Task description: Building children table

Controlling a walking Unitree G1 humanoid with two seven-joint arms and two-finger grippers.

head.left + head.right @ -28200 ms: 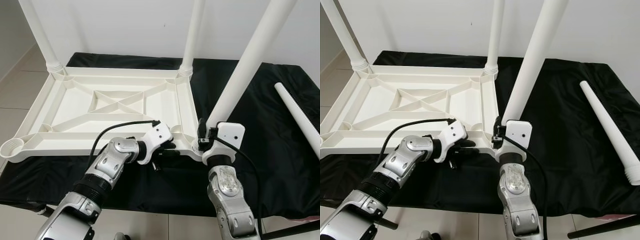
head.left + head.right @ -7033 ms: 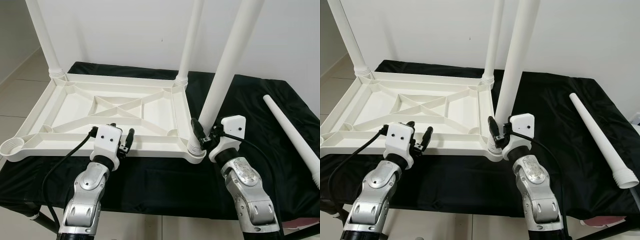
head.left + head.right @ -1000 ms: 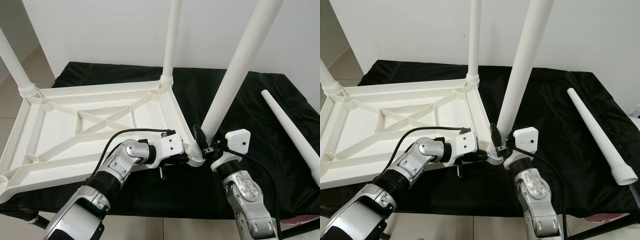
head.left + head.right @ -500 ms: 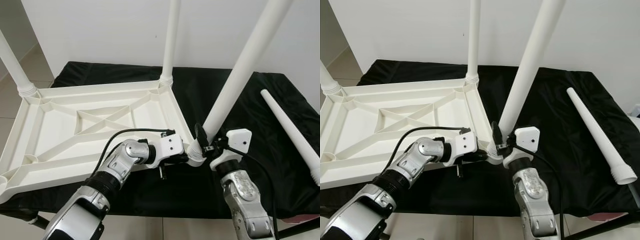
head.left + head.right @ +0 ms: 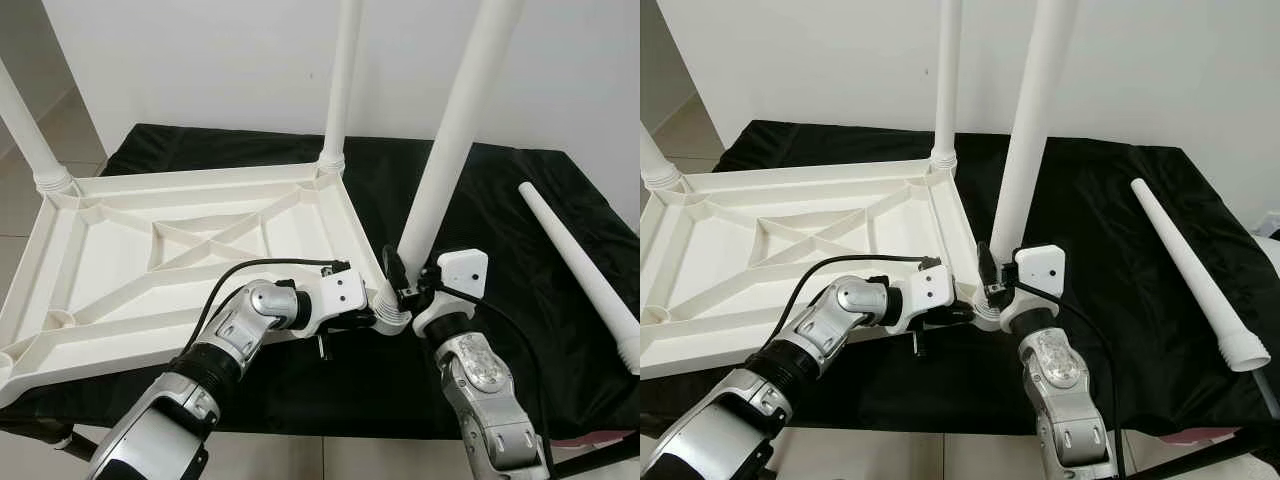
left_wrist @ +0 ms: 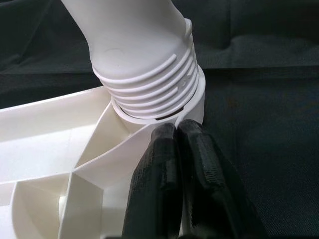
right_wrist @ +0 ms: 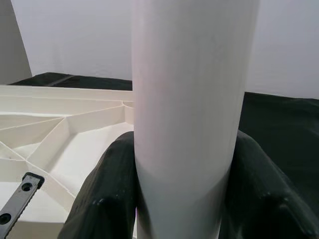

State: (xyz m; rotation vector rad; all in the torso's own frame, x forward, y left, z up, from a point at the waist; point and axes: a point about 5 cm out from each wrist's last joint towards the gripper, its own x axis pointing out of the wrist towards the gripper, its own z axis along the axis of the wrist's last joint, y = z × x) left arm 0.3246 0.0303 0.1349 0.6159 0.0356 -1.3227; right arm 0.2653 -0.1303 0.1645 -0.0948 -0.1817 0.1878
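- Right pincer (image 5: 992,276) grips the third leg (image 5: 1030,140) just above its threaded base; it should turn the leg squarely into the corner socket (image 6: 192,107).
- Left pincer (image 6: 174,133), clenched, pins the inverted tabletop (image 5: 180,250) rim on the black-draped worktop (image 5: 500,200).
- The spare leg (image 5: 580,265) lies well apart.

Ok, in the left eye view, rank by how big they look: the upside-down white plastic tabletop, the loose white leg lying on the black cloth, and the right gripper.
1. Upside-down white plastic tabletop, by far the largest.
2. Loose white tapered leg lying on the black cloth.
3. Right gripper, smallest, though it is nearer the camera.
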